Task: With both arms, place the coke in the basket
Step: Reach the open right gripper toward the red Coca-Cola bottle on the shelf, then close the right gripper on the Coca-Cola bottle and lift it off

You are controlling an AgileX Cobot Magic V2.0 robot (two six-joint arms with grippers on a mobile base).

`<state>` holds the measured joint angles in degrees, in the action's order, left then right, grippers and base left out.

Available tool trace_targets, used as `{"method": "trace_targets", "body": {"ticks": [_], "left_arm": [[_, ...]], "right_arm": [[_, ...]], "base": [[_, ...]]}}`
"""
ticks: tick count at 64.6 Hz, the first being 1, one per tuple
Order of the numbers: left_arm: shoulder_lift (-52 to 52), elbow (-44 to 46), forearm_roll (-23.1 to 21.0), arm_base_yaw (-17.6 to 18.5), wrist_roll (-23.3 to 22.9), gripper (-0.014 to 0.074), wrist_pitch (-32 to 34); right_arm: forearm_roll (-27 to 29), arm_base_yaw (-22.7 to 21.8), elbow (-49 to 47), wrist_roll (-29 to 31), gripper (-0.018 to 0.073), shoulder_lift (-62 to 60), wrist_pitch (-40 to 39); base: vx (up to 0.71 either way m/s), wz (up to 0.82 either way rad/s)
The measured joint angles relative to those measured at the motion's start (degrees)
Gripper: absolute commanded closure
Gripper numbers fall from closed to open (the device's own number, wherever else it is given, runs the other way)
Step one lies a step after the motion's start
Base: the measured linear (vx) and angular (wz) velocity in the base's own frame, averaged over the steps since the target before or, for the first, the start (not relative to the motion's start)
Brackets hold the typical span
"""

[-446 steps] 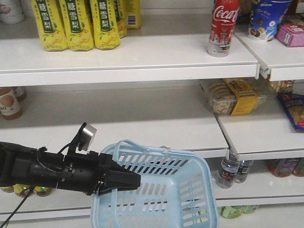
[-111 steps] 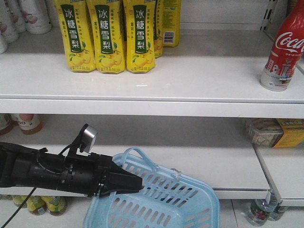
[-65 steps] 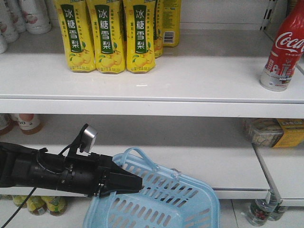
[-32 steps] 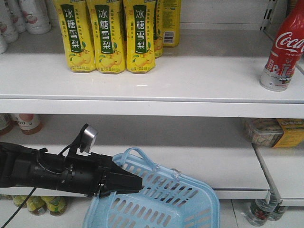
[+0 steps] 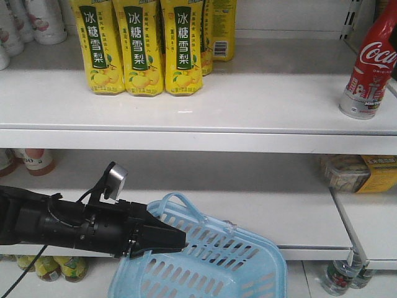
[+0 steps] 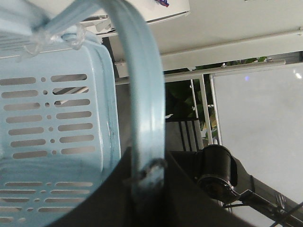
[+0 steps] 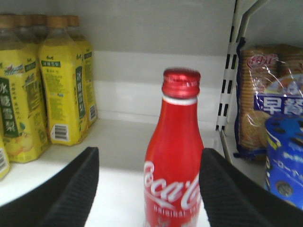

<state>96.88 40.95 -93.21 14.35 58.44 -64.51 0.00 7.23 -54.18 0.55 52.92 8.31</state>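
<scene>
Plainly the tilted pale blue basket [image 5: 211,267] could slip from the left gripper [image 5: 178,238] clamped on its loop handle [image 6: 142,94], while the right gripper [image 7: 149,158], spread open either side of the Coca-Cola bottle [image 7: 174,142] upright on the upper shelf [image 5: 248,105], might topple it closing off-centre

The coke [image 7: 174,156] stands alone on the upper shelf [image 5: 260,99], with a wide bare stretch between it and the yellow bottles [image 5: 146,46] on its left, and the spread fingers [image 7: 66,189] of the right gripper [image 7: 149,161] have free air on both sides of it. Close on its right the slotted upright [image 7: 229,80], a biscuit pack [image 7: 265,90] and a blue package [image 7: 284,165] narrow the room. The basket [image 5: 248,267] is open on top, and only its handle [image 6: 144,94], clamped in the left gripper [image 5: 180,239], rises at the left rim.
</scene>
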Motion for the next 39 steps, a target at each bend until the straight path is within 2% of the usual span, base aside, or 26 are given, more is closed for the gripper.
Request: {"method": "trace_targets", "body": {"ticks": [15,28,34,39], "left_arm": [[0.0,0.0,0.0,0.0,0.0,0.0602,0.0],[0.0,0.0,0.0,0.0,0.0,0.0602,0.0],[0.0,0.0,0.0,0.0,0.0,0.0602,0.0],[0.0,0.0,0.0,0.0,0.0,0.0602,0.0]], "right_arm": [[0.0,-0.2,-6.53,0.0,0.0101,7.58,-0.16],[0.0,-1.69,-7.83,-0.55,0.0109,11.34,-1.97],[0.0,-1.88,-7.83,-0.55,0.0164,12.67,-3.51],[0.0,-1.88,-8.23,-0.55,0.0262,13.45,-3.98]], "base": [[0.0,0.0],[0.0,0.0],[0.0,0.0],[0.0,0.0]]}}
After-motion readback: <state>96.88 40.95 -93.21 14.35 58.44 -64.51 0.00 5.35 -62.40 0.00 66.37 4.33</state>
